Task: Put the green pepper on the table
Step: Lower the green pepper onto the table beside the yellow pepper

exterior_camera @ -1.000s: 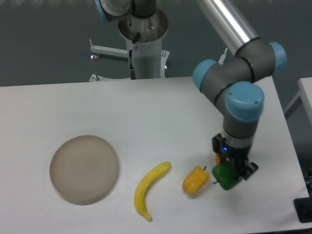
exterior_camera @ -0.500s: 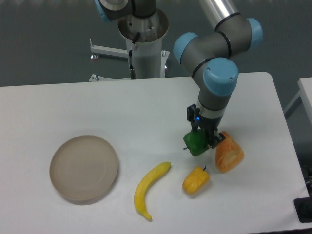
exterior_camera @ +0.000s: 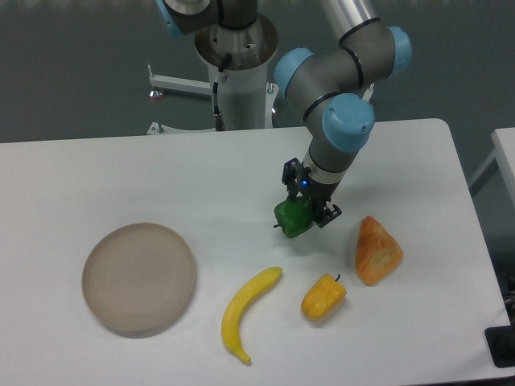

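While gripper holds green pepper | banana, yellow pepper nearby

- A round beige plate lies at the left front.
- A yellow banana lies right of the plate, curved, one end pointing up toward the right.
- A small yellow-orange pepper sits just right of the banana.
- An orange-brown wedge of bread lies near the pepper, up and to its right.
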